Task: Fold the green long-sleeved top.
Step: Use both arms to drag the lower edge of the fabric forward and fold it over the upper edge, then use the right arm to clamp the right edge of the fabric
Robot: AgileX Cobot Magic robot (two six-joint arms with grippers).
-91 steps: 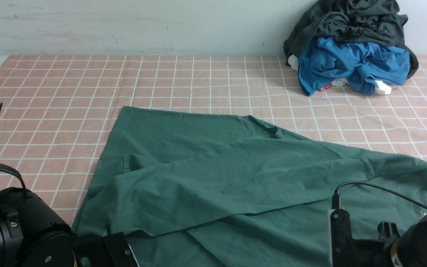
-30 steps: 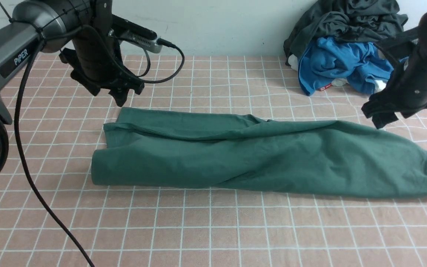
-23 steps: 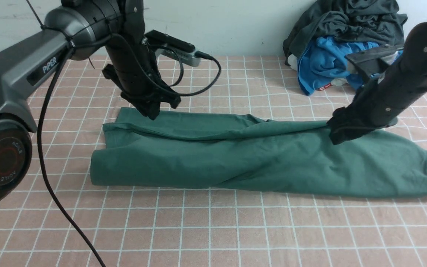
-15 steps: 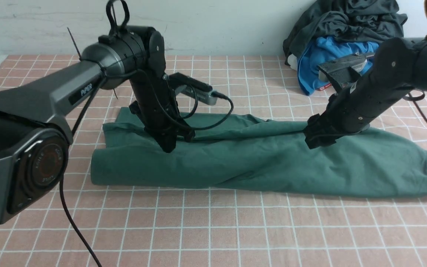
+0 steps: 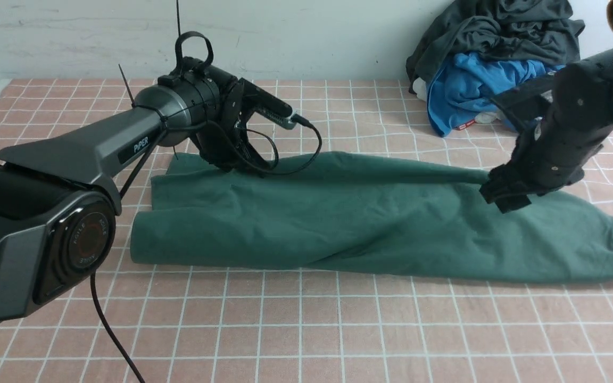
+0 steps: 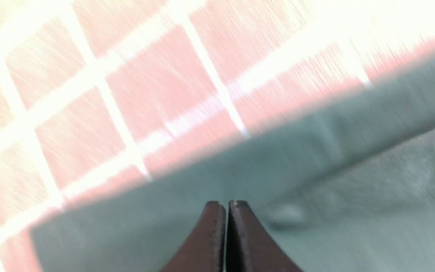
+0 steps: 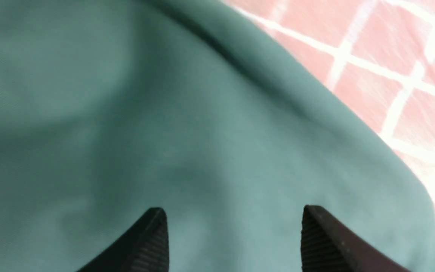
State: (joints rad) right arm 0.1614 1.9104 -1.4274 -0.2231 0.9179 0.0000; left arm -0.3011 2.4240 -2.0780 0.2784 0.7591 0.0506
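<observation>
The green long-sleeved top [image 5: 370, 223] lies folded into a long band across the pink checked cloth, hem end at the left and a cuff at the far right. My left gripper [image 5: 229, 164] is low over its far left edge. In the left wrist view that gripper [image 6: 224, 204] is shut, with its tips over the green top [image 6: 353, 189] and nothing visible between them. My right gripper [image 5: 503, 199] hovers over the top's right part. In the right wrist view it [image 7: 232, 211] stands open, with only green fabric [image 7: 127, 113] below it.
A dark grey garment [image 5: 498, 32] and a bright blue one [image 5: 498, 90] are piled at the back right against the wall. The left arm's black cable [image 5: 109, 330] hangs down to the front left. The checked tablecloth [image 5: 306, 330] covers the table.
Both arms moved over the folded top. The left gripper shut and drew back to the top's far left edge; the right moved rightward. The far layer now lies smoother.
</observation>
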